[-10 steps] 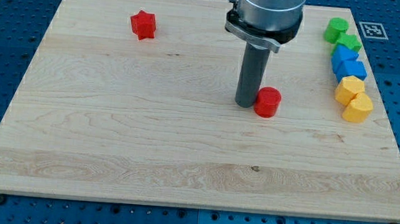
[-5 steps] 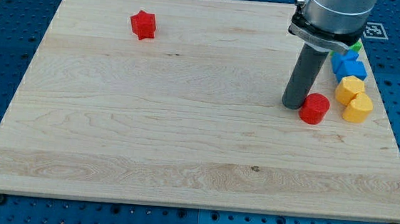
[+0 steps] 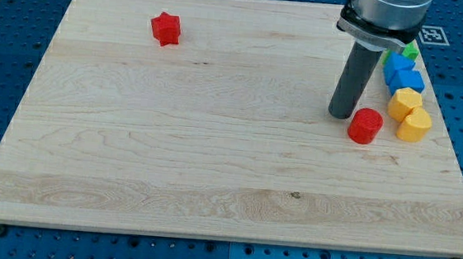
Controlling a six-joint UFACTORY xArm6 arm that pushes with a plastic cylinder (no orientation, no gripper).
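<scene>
The rod's tip (image 3: 340,115) rests on the wooden board (image 3: 171,158), just left of a red cylinder (image 3: 365,125). Two yellow blocks (image 3: 409,114) sit close to the cylinder's right, blue blocks (image 3: 403,73) above them. A red star (image 3: 166,28) lies far off at upper left.

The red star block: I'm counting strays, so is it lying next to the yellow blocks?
No, the red star block sits alone near the view's top left, far from the yellow blocks at the right edge.
</scene>
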